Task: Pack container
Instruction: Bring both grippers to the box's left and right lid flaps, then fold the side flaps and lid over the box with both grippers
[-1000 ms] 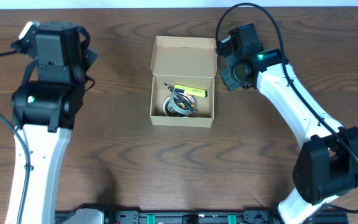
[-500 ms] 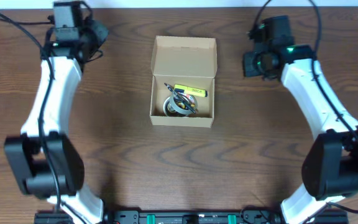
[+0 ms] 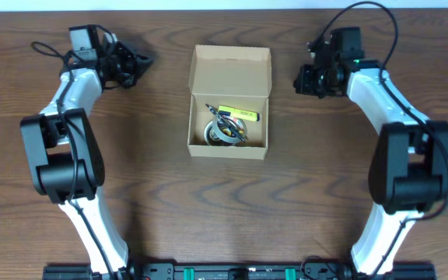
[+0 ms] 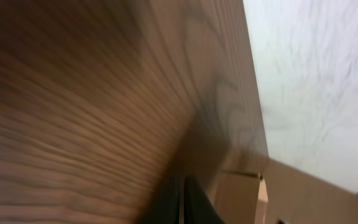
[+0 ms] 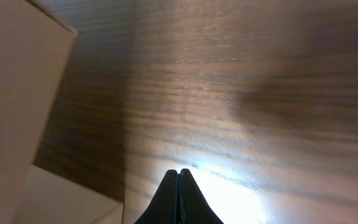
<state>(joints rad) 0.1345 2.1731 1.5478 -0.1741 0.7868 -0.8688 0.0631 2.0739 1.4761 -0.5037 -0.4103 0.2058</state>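
Inside the container (image 3: 231, 71), yellow item (image 3: 238, 114) (print perhaps illegible).

Likely a robotics lab: a wood-grain table (image 3: 208, 210) with left arm (image 3: 76, 82) and right arm (image 3: 376, 82) mounted at its edge.

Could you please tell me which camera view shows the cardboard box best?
The overhead view: it shows the whole container, lid flap open, with a yellow item inside. The left wrist view catches only a blurred edge of it at lower right; the right wrist view shows only an outer wall at left.
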